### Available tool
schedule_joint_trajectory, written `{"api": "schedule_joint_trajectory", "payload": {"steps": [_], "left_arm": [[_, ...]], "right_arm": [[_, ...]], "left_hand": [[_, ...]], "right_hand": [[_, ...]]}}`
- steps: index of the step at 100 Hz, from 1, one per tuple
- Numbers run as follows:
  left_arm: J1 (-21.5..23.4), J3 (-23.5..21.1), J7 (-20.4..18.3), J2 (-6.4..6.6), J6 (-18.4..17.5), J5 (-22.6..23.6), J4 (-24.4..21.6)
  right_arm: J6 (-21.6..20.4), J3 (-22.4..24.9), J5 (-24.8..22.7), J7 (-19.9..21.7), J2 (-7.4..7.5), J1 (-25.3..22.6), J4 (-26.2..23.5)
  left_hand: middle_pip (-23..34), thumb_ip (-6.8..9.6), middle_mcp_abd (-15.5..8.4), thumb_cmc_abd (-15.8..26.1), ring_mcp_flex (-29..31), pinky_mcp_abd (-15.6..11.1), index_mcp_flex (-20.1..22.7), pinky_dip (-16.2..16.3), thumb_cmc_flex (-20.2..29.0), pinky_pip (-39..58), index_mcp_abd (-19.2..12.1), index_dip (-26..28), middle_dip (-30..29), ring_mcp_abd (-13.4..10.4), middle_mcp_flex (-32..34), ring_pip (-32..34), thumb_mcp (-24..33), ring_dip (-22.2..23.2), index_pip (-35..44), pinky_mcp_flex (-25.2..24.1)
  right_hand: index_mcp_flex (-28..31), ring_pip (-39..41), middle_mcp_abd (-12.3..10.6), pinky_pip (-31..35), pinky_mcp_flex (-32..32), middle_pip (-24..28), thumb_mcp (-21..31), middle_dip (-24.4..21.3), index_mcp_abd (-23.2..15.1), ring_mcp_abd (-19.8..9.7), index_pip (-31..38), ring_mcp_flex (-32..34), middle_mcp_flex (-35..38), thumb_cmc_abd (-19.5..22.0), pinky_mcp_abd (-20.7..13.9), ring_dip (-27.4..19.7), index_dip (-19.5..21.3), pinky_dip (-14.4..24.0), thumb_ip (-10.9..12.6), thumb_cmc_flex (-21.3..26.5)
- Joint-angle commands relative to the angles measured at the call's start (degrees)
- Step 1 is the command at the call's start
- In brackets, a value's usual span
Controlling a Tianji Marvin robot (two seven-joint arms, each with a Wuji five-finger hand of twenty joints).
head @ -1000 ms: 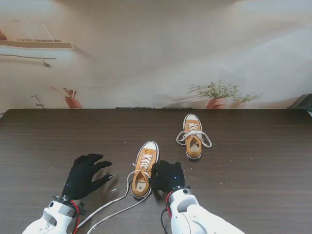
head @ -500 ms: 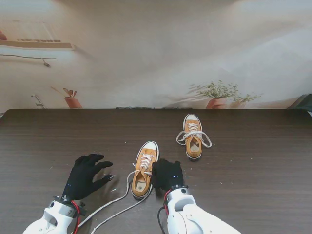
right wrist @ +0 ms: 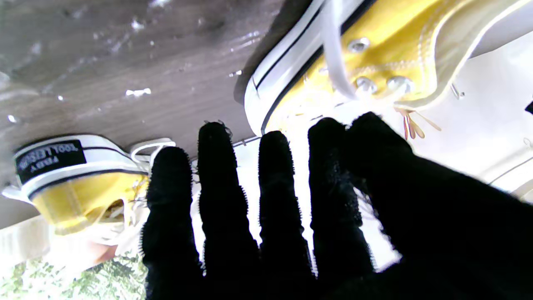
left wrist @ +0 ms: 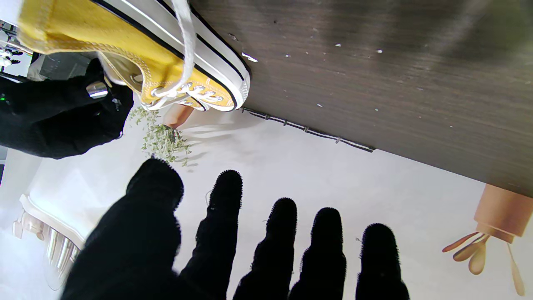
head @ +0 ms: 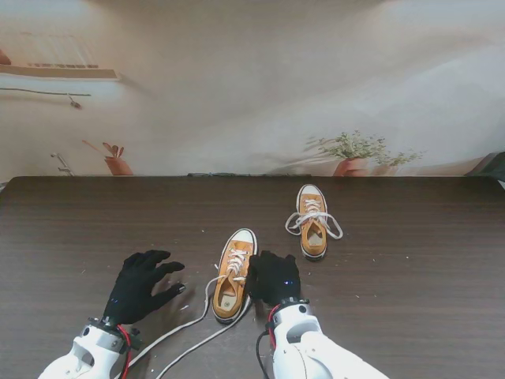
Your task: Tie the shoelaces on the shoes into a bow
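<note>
Two yellow canvas shoes with white laces lie on the dark wooden table. The near shoe is untied; its long white laces trail toward me between the arms. The far shoe has its laces looped loosely over it. My left hand hovers open to the left of the near shoe, fingers spread, holding nothing. My right hand sits against the near shoe's right side, fingers extended and holding nothing. Both shoes show in the right wrist view, and the near shoe in the left wrist view.
Small pale crumbs are scattered on the table top. The table's far edge meets a wall printed with potted plants.
My right hand has crept forward along the near shoe's right side. The left hand has barely moved. The shoes stay where they were, but the near shoe's right trailing lace has shifted slightly right.
</note>
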Motion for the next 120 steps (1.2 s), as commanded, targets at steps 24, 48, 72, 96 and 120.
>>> {"api": "schedule_joint_trajectory", "payload": {"steps": [24,48,72,96,120], "left_arm": [[-0.1,0.4,-1.1,0.11,0.0,0.1,-0.4],[-0.1,0.4,-1.1,0.15,-0.1,0.3,-0.5],[0.0,0.5,-1.1,0.15,0.0,0.3,-0.6],[0.0,0.6,-1.2,0.19,-0.1,0.4,-0.7],[0.0,0.6,-1.0,0.14,-0.2,0.3,-0.7]], "right_arm": [[-0.4,0.5,-0.3,2.1,1.06,-1.5,-1.5],[1.1,-1.1,0.1,4.6,1.23,-0.3,-0.3],[1.9,-2.5,1.3,4.8,0.59,1.4,1.9],[1.9,-3.5,3.7,2.9,-0.85,2.5,4.5],[-0.7,-1.4,5.8,-1.3,-1.96,1.3,4.2]], "left_hand": [[0.3,-0.72,-0.5,1.1,-1.2,0.2,0.3,-0.8,0.5,0.5,3.3,0.9,-0.1,-0.8,-0.9,-0.3,1.6,-1.3,0.4,-1.3],[0.3,-0.74,-0.6,1.1,-1.1,0.2,0.3,-0.9,0.5,0.5,3.2,0.9,-0.1,-0.8,-0.9,-0.2,1.5,-1.3,0.4,-1.2],[0.4,-0.73,-0.6,1.1,-1.1,0.1,0.4,-0.9,0.5,0.6,3.3,0.9,-0.1,-0.8,-0.7,-0.2,1.5,-1.3,0.5,-1.2],[0.4,-0.75,-0.6,1.2,-1.1,0.2,0.4,-0.9,0.5,0.7,3.2,0.9,-0.1,-0.8,-0.7,-0.2,1.5,-1.3,0.5,-1.2],[0.4,-0.76,-0.5,1.2,-1.1,0.2,0.5,-0.9,0.6,0.7,3.3,0.9,-0.1,-0.7,-0.7,-0.2,1.6,-1.3,0.5,-1.2]], "right_hand": [[-6.5,-0.7,0.6,0.0,-2.0,-0.9,4.9,0.6,0.1,0.7,-12.3,-0.7,-3.1,-2.2,1.4,-0.4,-7.2,0.3,2.2,-9.7],[-9.2,-1.5,0.4,-0.7,-3.1,-1.8,2.0,0.5,1.8,0.8,-22.8,-2.3,-6.0,1.8,1.2,-0.6,-3.9,0.2,10.0,-13.5],[-6.5,-1.3,0.5,-0.5,-2.5,-1.8,2.3,0.4,0.8,0.8,-20.6,-1.8,-5.0,0.9,1.3,-0.5,-4.5,0.3,7.3,-12.3],[-1.4,-0.8,0.2,0.0,-1.3,-1.6,3.8,0.4,-2.4,0.1,-5.6,-0.1,-2.1,-3.5,1.2,-0.5,-10.2,0.2,-0.5,-4.1],[4.6,0.0,-0.5,0.1,-1.0,-0.9,4.1,0.6,-5.2,-0.8,-0.5,0.9,0.9,-3.0,0.9,-0.2,-5.7,0.1,-1.7,-0.4]]}}
